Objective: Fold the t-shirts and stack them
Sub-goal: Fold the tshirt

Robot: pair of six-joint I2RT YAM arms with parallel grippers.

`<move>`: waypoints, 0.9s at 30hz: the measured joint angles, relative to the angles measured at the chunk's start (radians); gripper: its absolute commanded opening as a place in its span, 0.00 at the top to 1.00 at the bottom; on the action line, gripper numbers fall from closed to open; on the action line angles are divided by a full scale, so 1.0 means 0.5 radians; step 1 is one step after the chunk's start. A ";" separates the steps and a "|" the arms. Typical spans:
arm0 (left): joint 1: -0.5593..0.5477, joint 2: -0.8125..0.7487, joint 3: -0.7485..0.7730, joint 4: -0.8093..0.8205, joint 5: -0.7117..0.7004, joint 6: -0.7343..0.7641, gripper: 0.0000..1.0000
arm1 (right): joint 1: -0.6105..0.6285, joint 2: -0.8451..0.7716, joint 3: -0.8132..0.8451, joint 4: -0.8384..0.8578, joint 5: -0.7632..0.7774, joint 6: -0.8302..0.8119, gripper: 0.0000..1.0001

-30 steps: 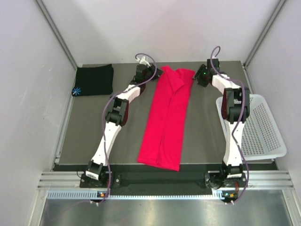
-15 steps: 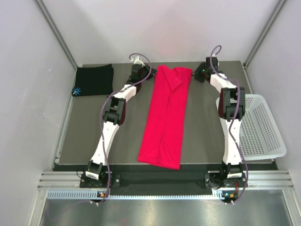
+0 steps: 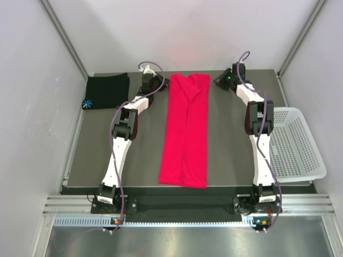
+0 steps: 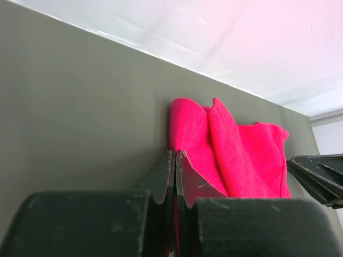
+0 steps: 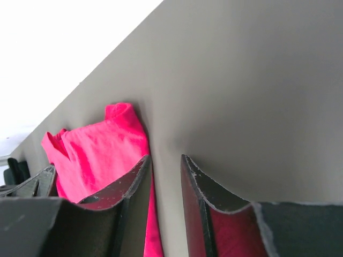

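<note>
The red-pink t-shirt (image 3: 185, 128) lies as a long narrow strip down the middle of the table, collar end at the far side. My left gripper (image 3: 162, 83) is at its far left corner. In the left wrist view its jaws (image 4: 176, 152) are shut, with a sliver of red cloth (image 4: 236, 155) pinched between them. At the far right corner, my right gripper (image 3: 218, 80) is open with a narrow gap (image 5: 165, 156), and the shirt's edge (image 5: 96, 144) runs under its left finger. The black t-shirt (image 3: 107, 91) lies folded at the far left, its light-blue starburst showing.
A white perforated basket (image 3: 300, 144) hangs off the table's right edge. Grey walls stand close behind the table's far edge (image 3: 214, 71). The dark table top (image 3: 107, 155) shows on both sides of the red strip.
Both grippers moved left. The red shirt's far end slid left and the strip straightened. The left jaws shut and the right jaws narrowed.
</note>
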 measured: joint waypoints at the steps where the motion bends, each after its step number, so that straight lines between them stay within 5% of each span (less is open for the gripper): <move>1: 0.010 0.000 0.000 0.000 0.000 0.003 1.00 | 0.005 0.015 0.014 0.012 -0.006 0.006 0.70; 5: 0.042 0.000 0.012 -0.018 -0.002 0.028 1.00 | 0.020 0.024 0.024 0.028 -0.013 0.014 0.66; 10: 0.066 0.000 0.016 -0.041 -0.007 0.045 0.81 | 0.025 0.019 0.037 0.008 -0.030 -0.028 0.61; 11: 0.068 -0.002 0.018 -0.043 -0.008 0.050 0.69 | 0.026 0.014 0.037 -0.005 -0.037 -0.043 0.61; 18: 0.082 -0.121 0.022 -0.227 -0.039 0.136 0.49 | 0.027 -0.047 0.036 -0.208 -0.098 -0.166 0.58; 27: 0.114 -0.551 -0.294 -0.481 0.005 0.276 0.47 | 0.028 -0.211 -0.044 -0.594 -0.135 -0.411 0.55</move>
